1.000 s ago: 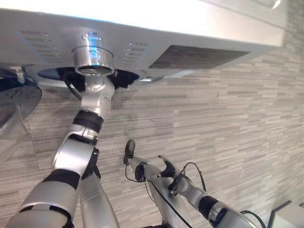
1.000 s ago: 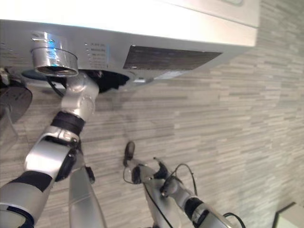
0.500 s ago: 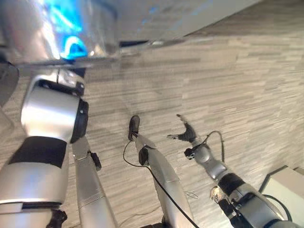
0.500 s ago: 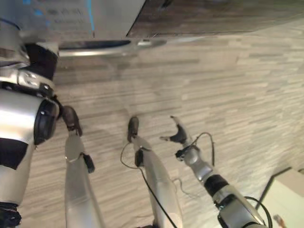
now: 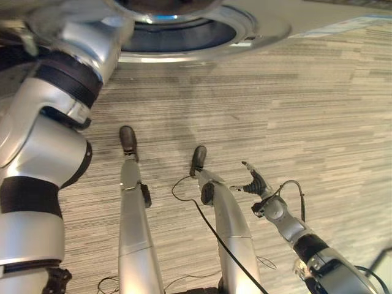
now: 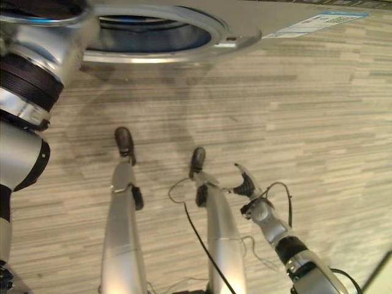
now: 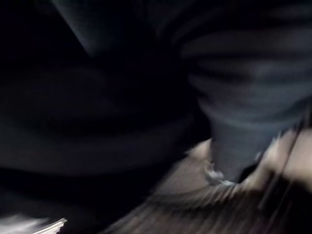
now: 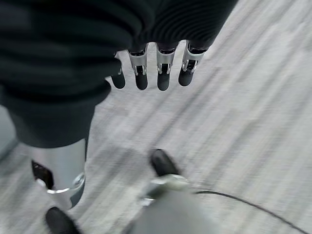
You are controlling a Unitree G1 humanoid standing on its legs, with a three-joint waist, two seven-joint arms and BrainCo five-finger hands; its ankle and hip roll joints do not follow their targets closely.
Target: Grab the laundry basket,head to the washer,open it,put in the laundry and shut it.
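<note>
The washer (image 5: 269,27) is seen at the top edge, its round opening (image 5: 177,37) uncovered. The right robot hand (image 5: 254,182) is held open over bare floor (image 5: 318,110). The left robot hand's state cannot be told.

Washer (image 5: 294,15) front silver-grey, port dark with blue glow. Floor (image 5: 318,104) striped grey-beige planks. Right hand (image 5: 256,182) fingers (image 8: 163,66) silver, dark-tipped.
</note>
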